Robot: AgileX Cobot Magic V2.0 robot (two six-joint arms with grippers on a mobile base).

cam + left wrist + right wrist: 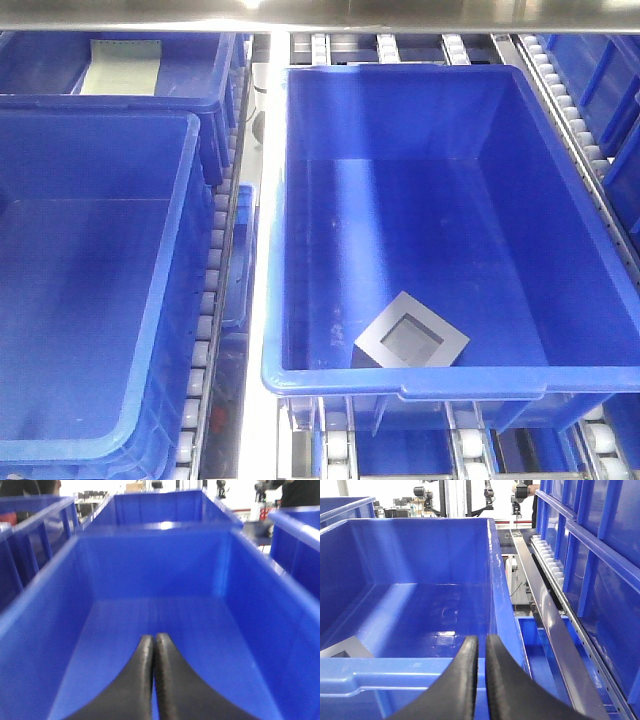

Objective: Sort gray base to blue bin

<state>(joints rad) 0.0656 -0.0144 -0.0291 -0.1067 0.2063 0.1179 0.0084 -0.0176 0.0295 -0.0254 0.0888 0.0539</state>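
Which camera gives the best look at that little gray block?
The exterior front-facing view: the gray base shows whole, recess up, near the blue bin's front wall. The right wrist view catches only a corner; the left wrist view shows none.

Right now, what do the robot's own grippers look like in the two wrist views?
Only the fingers show. The left gripper has two matte black fingers, broad at the bottom and curving to narrow rounded tips. The right gripper has the same black, tapered fingers. No cables, markings or arm links are visible.
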